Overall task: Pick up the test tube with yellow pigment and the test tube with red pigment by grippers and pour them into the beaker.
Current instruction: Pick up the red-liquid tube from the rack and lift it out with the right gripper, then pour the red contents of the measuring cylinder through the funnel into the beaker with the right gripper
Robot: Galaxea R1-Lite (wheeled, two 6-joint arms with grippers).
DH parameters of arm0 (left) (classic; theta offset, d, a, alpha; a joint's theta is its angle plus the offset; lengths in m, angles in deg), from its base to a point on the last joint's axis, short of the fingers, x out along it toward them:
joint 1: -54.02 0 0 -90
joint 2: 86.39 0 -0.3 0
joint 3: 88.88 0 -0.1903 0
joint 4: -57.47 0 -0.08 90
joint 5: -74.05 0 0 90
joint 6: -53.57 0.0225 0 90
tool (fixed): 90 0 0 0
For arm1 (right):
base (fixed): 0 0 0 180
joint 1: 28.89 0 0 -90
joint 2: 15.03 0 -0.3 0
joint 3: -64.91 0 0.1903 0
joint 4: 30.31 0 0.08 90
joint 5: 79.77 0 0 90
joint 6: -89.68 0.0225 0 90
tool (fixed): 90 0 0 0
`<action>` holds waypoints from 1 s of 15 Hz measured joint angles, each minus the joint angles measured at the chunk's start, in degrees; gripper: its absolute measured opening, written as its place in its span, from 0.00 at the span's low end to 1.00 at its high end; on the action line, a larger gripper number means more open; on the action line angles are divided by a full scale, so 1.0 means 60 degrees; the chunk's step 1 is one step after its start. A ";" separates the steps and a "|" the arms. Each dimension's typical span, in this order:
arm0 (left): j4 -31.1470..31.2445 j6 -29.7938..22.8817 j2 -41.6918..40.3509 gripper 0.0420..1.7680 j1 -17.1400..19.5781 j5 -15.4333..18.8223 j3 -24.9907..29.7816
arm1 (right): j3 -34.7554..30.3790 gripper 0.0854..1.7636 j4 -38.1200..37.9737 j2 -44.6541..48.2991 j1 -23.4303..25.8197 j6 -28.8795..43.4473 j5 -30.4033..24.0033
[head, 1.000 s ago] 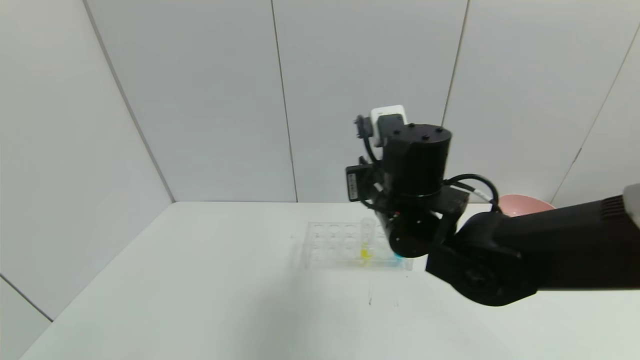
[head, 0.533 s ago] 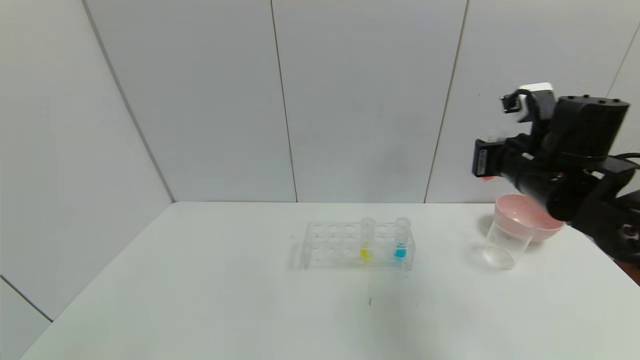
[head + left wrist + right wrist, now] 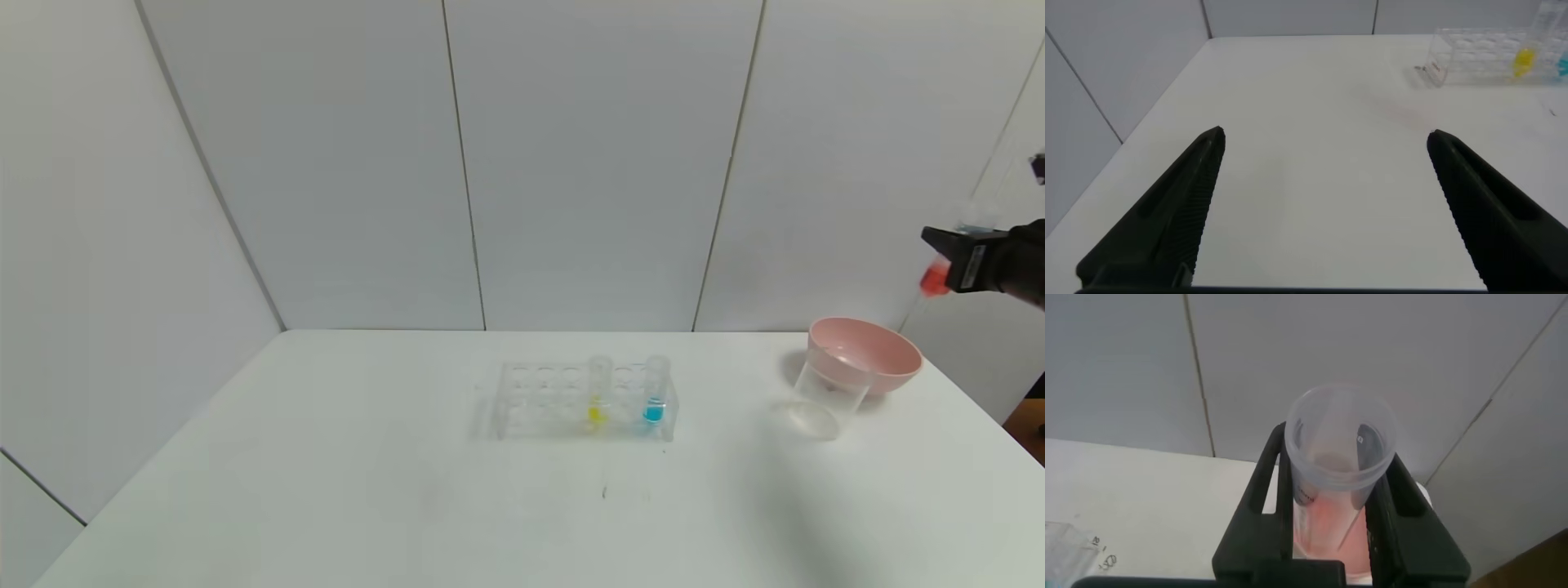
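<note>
My right gripper (image 3: 971,260) is at the far right edge of the head view, high above the table, right of and above the beaker (image 3: 823,398). It is shut on the test tube with red pigment (image 3: 933,280). The right wrist view looks into that tube's open mouth (image 3: 1342,441) between the black fingers (image 3: 1276,478). The test tube with yellow pigment (image 3: 598,390) stands in a clear rack (image 3: 539,398) mid-table and shows in the left wrist view (image 3: 1525,54). My left gripper (image 3: 1324,137) is open and empty over bare table left of the rack.
A tube with blue liquid (image 3: 655,389) stands in the rack to the right of the yellow one. A pink bowl (image 3: 886,353) sits just behind the beaker near the table's right edge (image 3: 971,408). Grey wall panels close off the back.
My right arm has swung from over the rack to the far right, past the beaker and bowl, carrying the red tube. The rack, beaker and bowl have not moved.
</note>
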 joint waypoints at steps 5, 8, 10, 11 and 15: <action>0.0000 0.0000 0.0000 1.00 0.0000 0.0000 0.0000 | 0.0167 0.28 0.0469 -0.0729 0.2146 -0.1735 -0.2968; 0.0004 0.0000 0.0000 1.00 0.0000 0.0000 0.0000 | 0.0240 0.28 0.2001 -0.1552 0.2393 -0.3092 -0.3383; 0.0000 0.0000 0.0000 1.00 0.0000 0.0000 0.0000 | 0.0226 0.28 0.2560 -0.2007 0.2339 -0.3952 -0.3535; 0.0000 -0.0004 0.0000 1.00 0.0000 0.0000 0.0000 | 0.0197 0.28 0.2737 -0.2172 0.2306 -0.4399 -0.3547; 0.0000 0.0000 0.0000 1.00 0.0000 0.0000 0.0000 | 0.0051 0.28 0.3243 -0.2586 0.1995 -0.5083 -0.3558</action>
